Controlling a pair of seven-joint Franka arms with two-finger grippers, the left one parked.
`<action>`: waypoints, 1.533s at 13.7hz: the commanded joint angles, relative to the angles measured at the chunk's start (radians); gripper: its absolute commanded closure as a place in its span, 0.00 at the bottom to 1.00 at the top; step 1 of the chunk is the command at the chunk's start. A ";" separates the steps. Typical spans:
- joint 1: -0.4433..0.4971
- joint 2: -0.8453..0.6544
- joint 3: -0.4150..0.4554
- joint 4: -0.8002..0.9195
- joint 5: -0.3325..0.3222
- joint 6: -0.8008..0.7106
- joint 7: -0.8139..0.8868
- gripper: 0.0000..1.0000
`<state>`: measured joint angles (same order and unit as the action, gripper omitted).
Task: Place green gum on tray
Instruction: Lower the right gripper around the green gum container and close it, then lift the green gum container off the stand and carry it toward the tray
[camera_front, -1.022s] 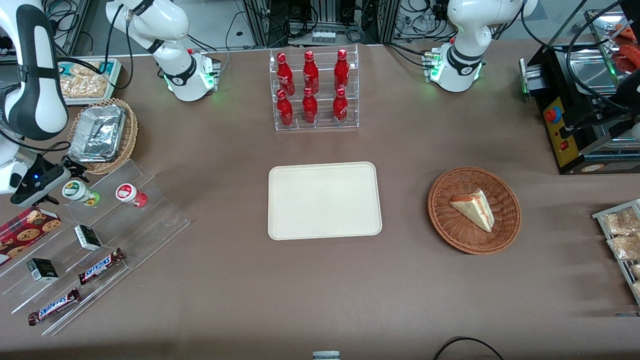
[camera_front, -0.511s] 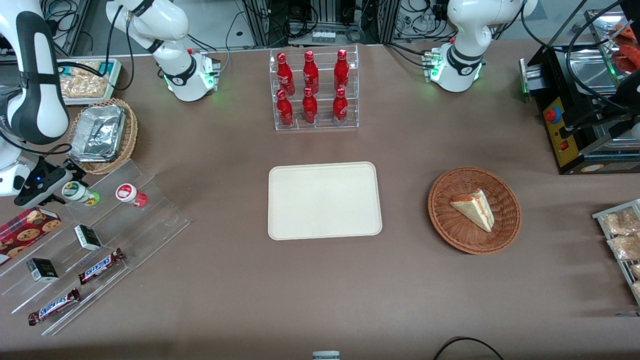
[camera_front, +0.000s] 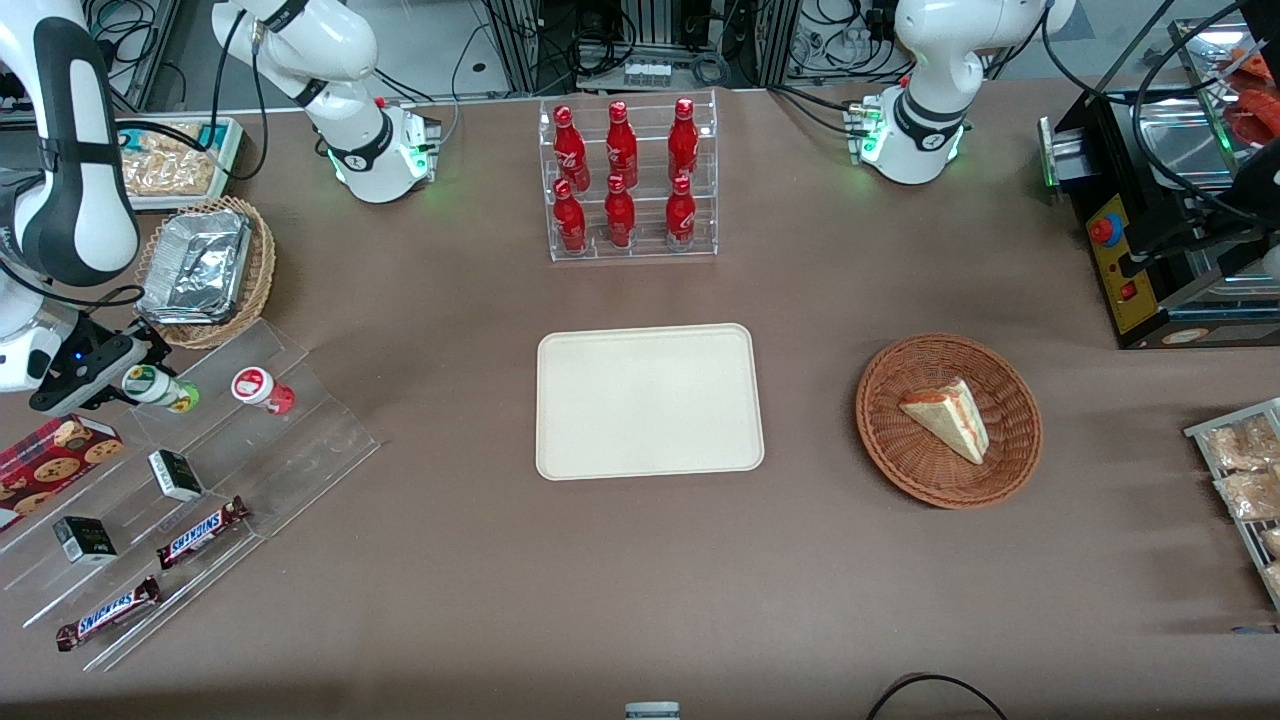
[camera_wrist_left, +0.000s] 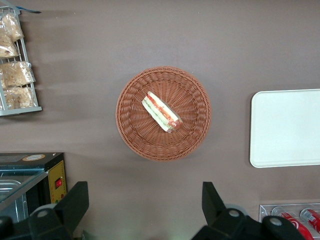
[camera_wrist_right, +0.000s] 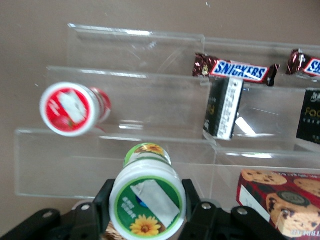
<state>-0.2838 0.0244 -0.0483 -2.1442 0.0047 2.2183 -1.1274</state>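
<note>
My two-finger black claw (camera_wrist_right: 145, 207) is clenched on the small green gum bottle with its white round lid (camera_wrist_right: 145, 202), one finger (camera_wrist_right: 102, 205) pressed to each side just below the lid. From the front, the claw (camera_front: 128, 368) sits at the working arm's end of the table, at the top step of a clear acrylic stepped display stand (camera_front: 300, 440), and the green gum (camera_front: 157, 387) leans there with its lid toward me.

Just beside it on the next step down lies the red-bodied gum bottle with a red-marked white lid (camera_front: 260, 389), apart from the green one. Taking the green gum as the dial's centre in the front view, the large flat cream-beige rectangular tray (camera_front: 649, 401) lies at 3 o'clock, well apart from it, and the round wicker basket holding a foil container (camera_front: 200, 272) sits at about 1 o'clock, near. A Snickers bar in a brown wrapper (camera_front: 202, 532) rests on a lower step at 5 o'clock.
</note>
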 joint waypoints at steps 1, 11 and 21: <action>0.073 -0.021 0.002 0.078 0.000 -0.124 0.096 1.00; 0.484 0.014 0.002 0.155 0.001 -0.266 0.765 1.00; 0.830 0.184 0.002 0.325 0.047 -0.253 1.440 1.00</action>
<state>0.5048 0.1343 -0.0351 -1.9098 0.0327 1.9766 0.2341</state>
